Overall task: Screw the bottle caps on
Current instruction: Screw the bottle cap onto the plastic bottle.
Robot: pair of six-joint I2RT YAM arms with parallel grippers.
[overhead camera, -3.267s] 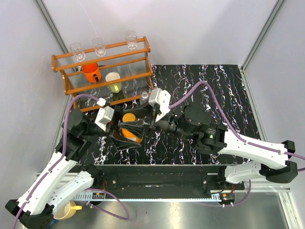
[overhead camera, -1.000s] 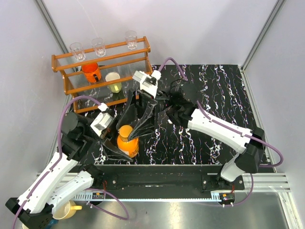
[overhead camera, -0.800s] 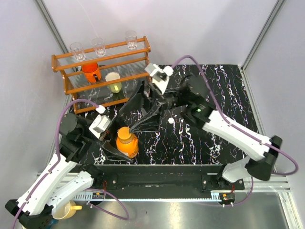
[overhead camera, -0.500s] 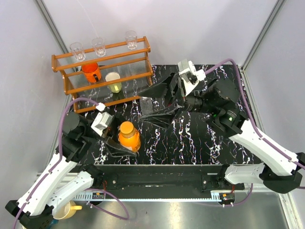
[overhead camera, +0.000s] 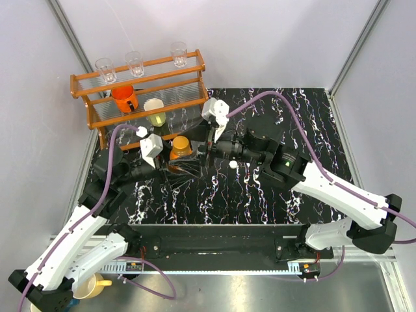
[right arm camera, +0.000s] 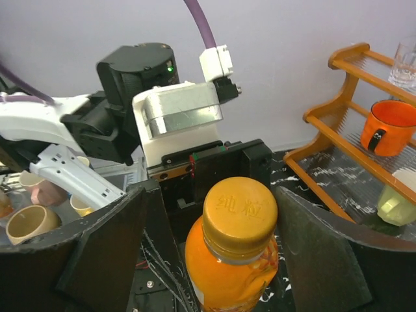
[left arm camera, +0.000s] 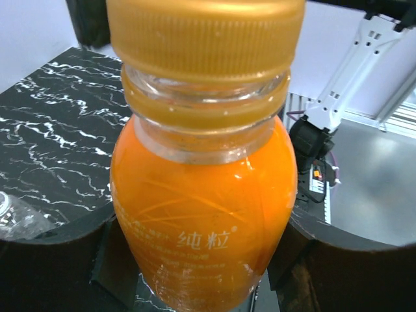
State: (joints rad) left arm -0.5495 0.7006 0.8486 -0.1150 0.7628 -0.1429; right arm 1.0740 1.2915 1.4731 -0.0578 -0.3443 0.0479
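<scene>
My left gripper [overhead camera: 175, 156] is shut on the belly of a short orange bottle [overhead camera: 180, 148], which it holds upright just in front of the rack. In the left wrist view the bottle [left arm camera: 201, 214] fills the frame, and its orange cap [left arm camera: 205, 36] sits on the neck. My right gripper [overhead camera: 196, 147] stands open, one finger on each side of that cap [right arm camera: 239, 214], with a gap showing on both sides. A small white cap [overhead camera: 232, 165] lies on the black marbled table [overhead camera: 292, 117] to the right of the bottle.
A wooden rack [overhead camera: 140, 97] stands at the back left with clear glasses on top, an orange mug [overhead camera: 123, 97] and a pale cup [overhead camera: 155, 110]. It is close behind the bottle. Something clear [left arm camera: 16, 218] shows at the left edge of the left wrist view.
The left gripper carried the orange bottle from the table's front back toward the rack. The right arm swung away to the back right, then returned with its jaws spread round the cap.
</scene>
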